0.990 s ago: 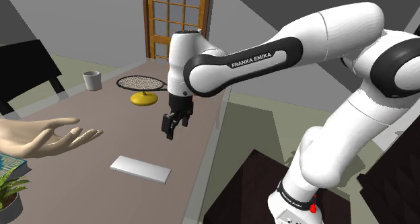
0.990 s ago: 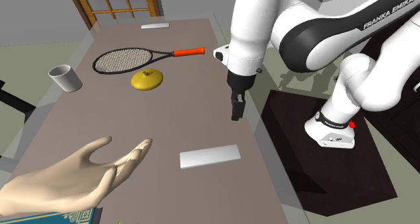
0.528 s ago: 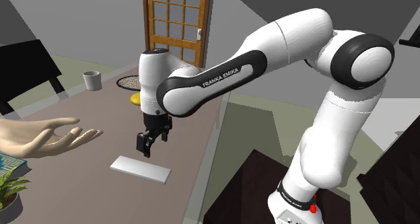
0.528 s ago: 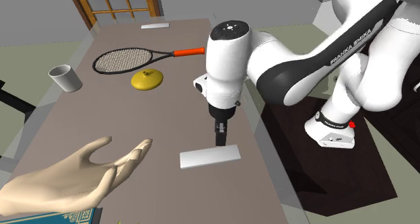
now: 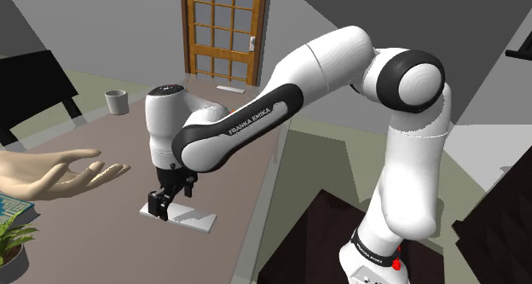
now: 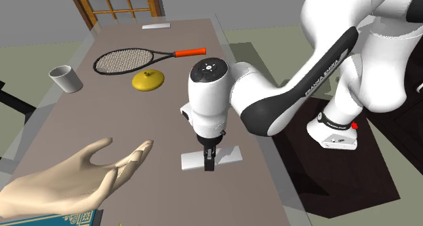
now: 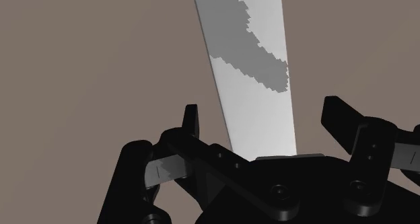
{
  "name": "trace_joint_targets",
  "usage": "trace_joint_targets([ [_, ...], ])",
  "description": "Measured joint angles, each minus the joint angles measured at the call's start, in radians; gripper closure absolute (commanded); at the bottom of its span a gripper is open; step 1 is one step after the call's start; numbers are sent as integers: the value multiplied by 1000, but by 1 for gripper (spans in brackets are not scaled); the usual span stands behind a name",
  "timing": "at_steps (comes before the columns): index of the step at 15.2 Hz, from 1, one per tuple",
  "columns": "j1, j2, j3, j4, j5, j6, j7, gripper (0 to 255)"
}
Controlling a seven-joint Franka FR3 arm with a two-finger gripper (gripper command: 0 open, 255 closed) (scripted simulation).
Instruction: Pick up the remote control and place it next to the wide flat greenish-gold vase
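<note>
Low in the middle of the second exterior view, the black gripper (image 6: 209, 165) hangs open astride the flat white remote (image 6: 230, 155) on the brown table (image 6: 169, 123), the grasping step; next, seemingly, close, lift, and carry toward the yellow-gold vase (image 6: 147, 80) at upper left.

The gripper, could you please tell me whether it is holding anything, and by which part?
Nothing is held: the gripper stands open astride the white remote, fingers not touching it.
</note>
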Motion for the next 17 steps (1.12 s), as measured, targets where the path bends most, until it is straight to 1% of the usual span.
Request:
trace_joint_targets([
  [5, 7, 36, -8, -26, -22, 58, 14, 0],
  [11, 10, 43, -9, -27, -26, 67, 19, 0],
  [12, 10, 43, -9, -27, -26, 67, 19, 255],
  [17, 10, 42, -8, -27, -26, 67, 18, 255],
])
